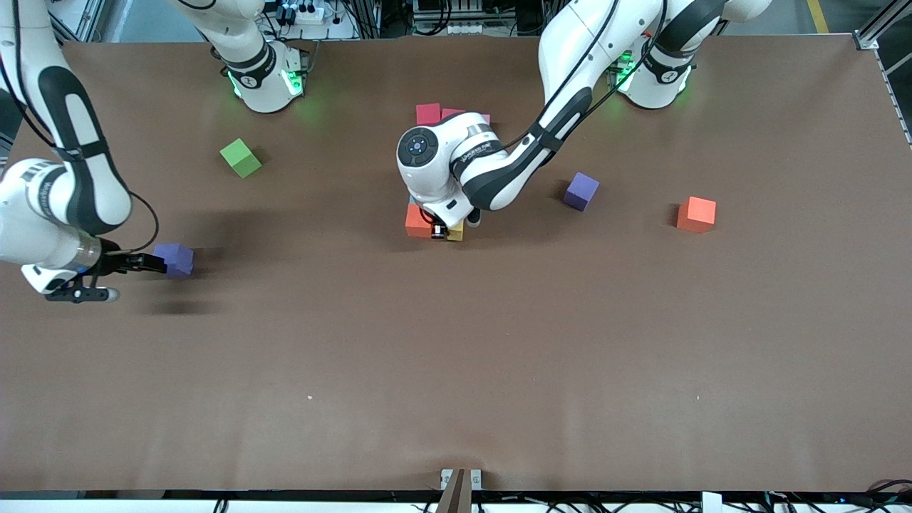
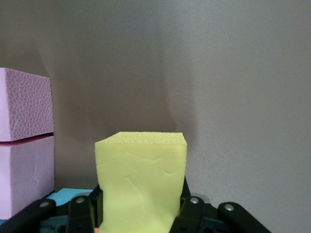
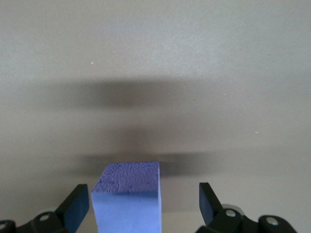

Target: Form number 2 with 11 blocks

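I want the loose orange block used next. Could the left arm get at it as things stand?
Probably not yet: the left gripper is shut on a yellow block at the cluster. Otherwise the orange block sits alone on bare table toward that arm's end.

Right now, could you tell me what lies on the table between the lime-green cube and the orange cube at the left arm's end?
In the front view, between the lime-green cube and the orange cube lie the partly built digit's blocks under the left gripper, then a purple cube.

Brown matte table (image 1: 456,370); metal frame rails, power strip (image 1: 303,13) w/ cables along top edge
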